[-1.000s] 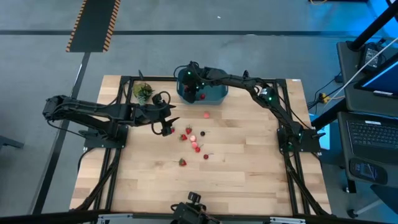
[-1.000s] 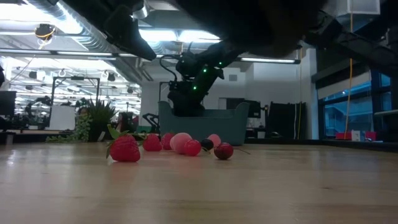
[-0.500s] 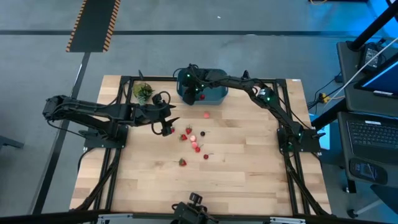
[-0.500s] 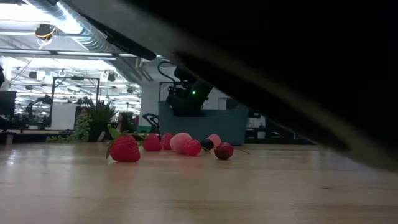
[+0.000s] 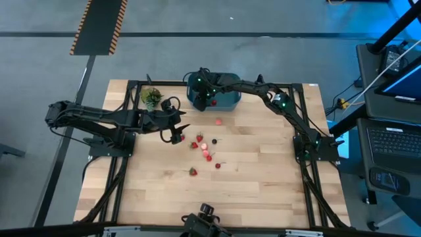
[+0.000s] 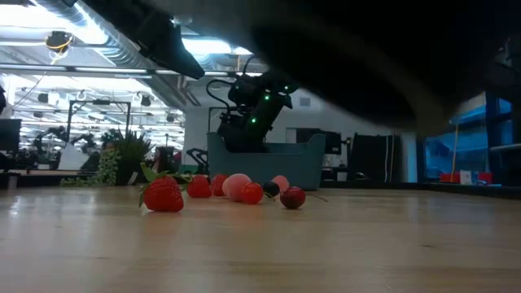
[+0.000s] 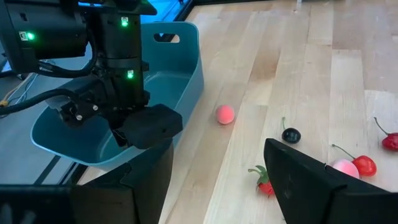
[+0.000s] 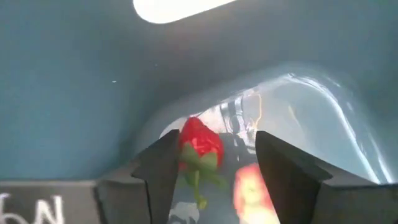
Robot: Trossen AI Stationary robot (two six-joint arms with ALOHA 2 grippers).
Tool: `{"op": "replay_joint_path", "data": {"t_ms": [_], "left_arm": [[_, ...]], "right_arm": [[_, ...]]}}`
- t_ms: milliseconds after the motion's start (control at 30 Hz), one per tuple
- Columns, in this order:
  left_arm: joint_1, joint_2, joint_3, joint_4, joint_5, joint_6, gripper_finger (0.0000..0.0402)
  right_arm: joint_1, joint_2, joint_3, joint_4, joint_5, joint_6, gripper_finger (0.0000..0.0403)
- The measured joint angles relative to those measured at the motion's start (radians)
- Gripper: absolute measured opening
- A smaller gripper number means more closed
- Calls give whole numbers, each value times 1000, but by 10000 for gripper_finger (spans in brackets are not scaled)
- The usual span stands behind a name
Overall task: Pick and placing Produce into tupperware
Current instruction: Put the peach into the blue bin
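Right gripper (image 8: 205,163) sits low inside my blue tub (image 5: 227,100), fingers parted so the strawberry (image 8: 200,147) between them can fall to its floor. Left gripper (image 5: 176,131) waits spread wide, loose berries (image 5: 206,150) just beyond it on the table (image 5: 263,171).

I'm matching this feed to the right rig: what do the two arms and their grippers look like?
Both arms are dark, nearly black, built of jointed tubular links with black cables looped along them. The right arm shows small green indicator lights at its joints and on its wrist housing. The left gripper and the right gripper each end in two broad, flat black fingers. Some white lettering is partly readable on the right gripper.
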Motion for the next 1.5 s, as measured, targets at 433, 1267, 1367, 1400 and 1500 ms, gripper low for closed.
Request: {"op": "replay_joint_path", "data": {"t_ms": [433, 1267, 1367, 1400, 1500], "left_arm": [[0, 0, 0, 0, 0, -1, 245], [0, 0, 0, 0, 3, -2, 245], [0, 0, 0, 0, 3, -1, 245], [0, 0, 0, 0, 3, -1, 245], [0, 0, 0, 0, 3, -1, 245]], "right_arm": [[-2, -4, 259, -363, 114, -41, 212], [64, -334, 218, -843, 284, 34, 145], [102, -356, 217, -912, 336, 56, 144], [115, -365, 217, -938, 346, 58, 144], [151, -403, 195, -956, 352, 56, 144]]}}
